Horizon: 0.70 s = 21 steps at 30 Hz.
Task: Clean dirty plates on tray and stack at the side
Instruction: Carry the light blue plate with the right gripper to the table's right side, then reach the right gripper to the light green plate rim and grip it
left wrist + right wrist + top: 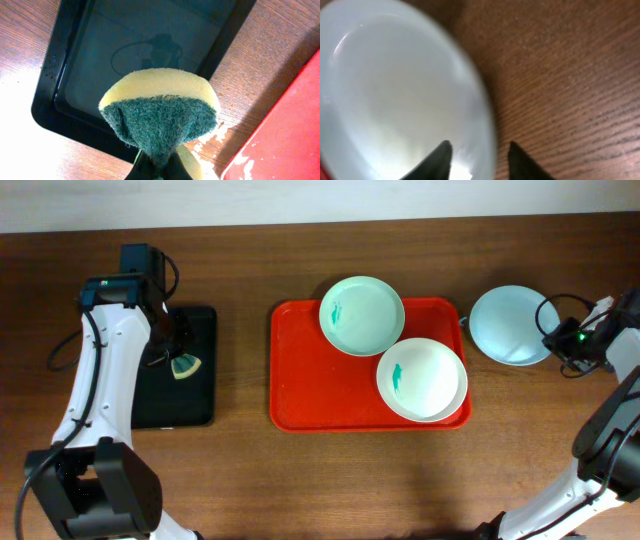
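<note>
Left jaws clamp sponge, right jaws parted astride plate rim.

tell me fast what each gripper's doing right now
left gripper: shut on the sponge
right gripper: open, jaws straddling the rim of the plate

Red tray, teal-smeared wht plates

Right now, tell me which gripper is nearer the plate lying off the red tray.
Right. The right gripper straddles the rim of that plate, jaws apart; the left gripper is away over the black tray, clamping a sponge.
</note>
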### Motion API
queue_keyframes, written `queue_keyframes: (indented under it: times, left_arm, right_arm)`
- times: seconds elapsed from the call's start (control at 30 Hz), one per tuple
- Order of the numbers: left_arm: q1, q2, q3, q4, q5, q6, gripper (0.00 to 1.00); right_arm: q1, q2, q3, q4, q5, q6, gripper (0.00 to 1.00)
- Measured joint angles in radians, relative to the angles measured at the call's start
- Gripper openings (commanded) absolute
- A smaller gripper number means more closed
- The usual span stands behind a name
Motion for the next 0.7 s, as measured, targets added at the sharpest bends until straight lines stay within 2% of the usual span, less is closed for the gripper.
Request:
queue_keyframes:
  times: [0.03,0.13,0.3,0.43,0.57,0.7]
  left_arm:
    - [0.000,0.000,0.000,0.000,0.000,0.000,0.00]
    - [0.000,0.000,0.000,0.000,0.000,0.000,0.00]
    - [0.000,0.000,0.000,0.003,0.000,0.000,0.00]
    - [0.000,0.000,0.000,0.003,0.000,0.000,0.00]
    - [0.000,0.000,0.000,0.003,0.000,0.000,0.00]
    - [0.000,0.000,0.000,0.003,0.000,0.000,0.00]
  right_arm:
    - [0.001,0.000,0.000,0.002,-0.008,0.001,0.71]
    - [0.005,0.000,0.019,-0.038,-0.056,0.009,0.74]
    - [0.050,-0.012,0.174,-0.163,-0.108,0.014,0.73]
    - [0.145,-0.050,0.254,-0.194,-0.135,-0.043,0.73]
    - [0.351,-0.064,0.261,-0.195,-0.142,-0.157,0.73]
    - [0.575,-0.045,0.253,-0.172,-0.035,-0.220,0.68]
